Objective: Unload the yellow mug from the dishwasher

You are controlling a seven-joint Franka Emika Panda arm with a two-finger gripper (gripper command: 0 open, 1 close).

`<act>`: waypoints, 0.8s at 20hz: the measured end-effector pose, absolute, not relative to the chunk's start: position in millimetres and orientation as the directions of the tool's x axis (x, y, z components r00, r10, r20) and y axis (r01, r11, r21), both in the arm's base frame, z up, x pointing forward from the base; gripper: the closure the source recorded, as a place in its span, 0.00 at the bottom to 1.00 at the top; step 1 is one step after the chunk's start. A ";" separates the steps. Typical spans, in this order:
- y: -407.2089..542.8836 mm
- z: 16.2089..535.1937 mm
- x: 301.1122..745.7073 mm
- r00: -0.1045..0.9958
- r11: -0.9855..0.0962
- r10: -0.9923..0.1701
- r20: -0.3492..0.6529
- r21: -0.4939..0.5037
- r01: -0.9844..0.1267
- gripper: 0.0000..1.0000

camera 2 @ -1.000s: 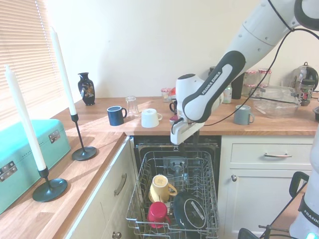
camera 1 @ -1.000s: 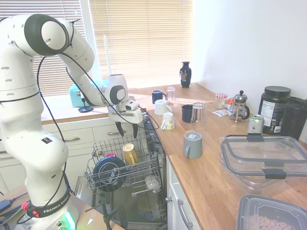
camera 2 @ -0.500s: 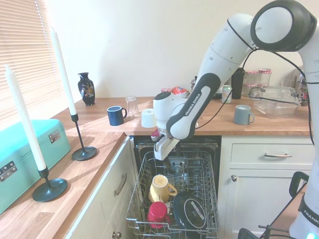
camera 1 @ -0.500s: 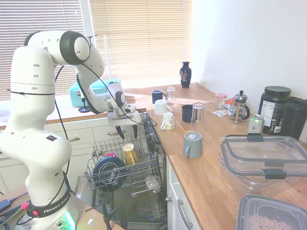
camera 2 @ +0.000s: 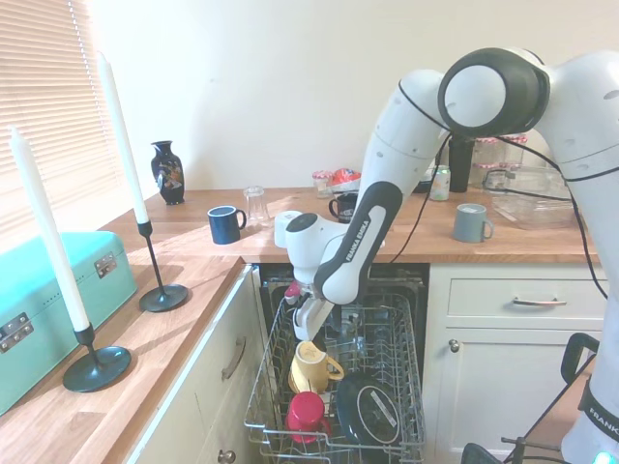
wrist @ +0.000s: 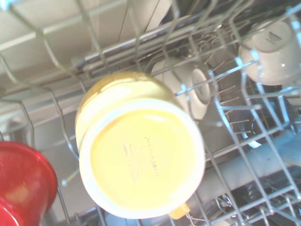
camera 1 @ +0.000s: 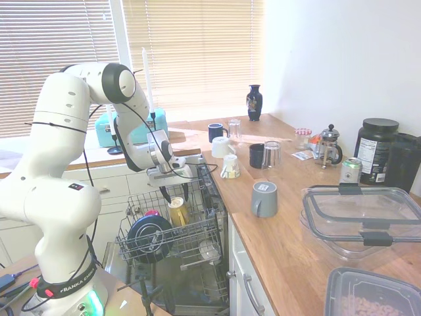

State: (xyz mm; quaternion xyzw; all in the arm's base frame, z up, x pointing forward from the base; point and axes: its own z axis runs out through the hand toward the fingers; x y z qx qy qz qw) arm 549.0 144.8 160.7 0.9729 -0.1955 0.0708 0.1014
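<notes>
The yellow mug (camera 1: 177, 210) sits upside down, tilted, in the dishwasher's pulled-out grey wire rack (camera 1: 200, 242). Its handle points toward the rack's middle in the second exterior view, where the yellow mug (camera 2: 311, 366) lies left of centre in the rack (camera 2: 411, 387). My gripper (camera 1: 175, 192) hangs just above it, open, with its dark fingers (camera 1: 185, 191) apart and nothing between them. In the second exterior view the gripper (camera 2: 304, 327) is right over the mug's base. The wrist view is filled by the mug's flat base (wrist: 141, 160), seen in front of the rack wires.
A red cup (camera 2: 305, 411) and a dark round plate (camera 2: 372, 411) share the rack, close to the mug. White cups (wrist: 277, 42) lie in the level below. On the counter stand a grey mug (camera 1: 264, 199), a white cup (camera 1: 222, 146) and a blue mug (camera 1: 216, 132).
The arm has swung down from counter height toward the rack. The gripper now hangs over the yellow mug instead of over the counter edge.
</notes>
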 end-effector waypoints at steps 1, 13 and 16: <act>143.2 157.8 548.7 0.918 -0.906 -0.356 0.177 0.176 -0.385 0.00; 136.0 126.9 549.5 0.950 -0.930 -0.275 0.147 0.209 -0.301 0.00; 144.6 117.5 545.7 0.958 -0.937 -0.253 0.137 0.212 -0.278 0.00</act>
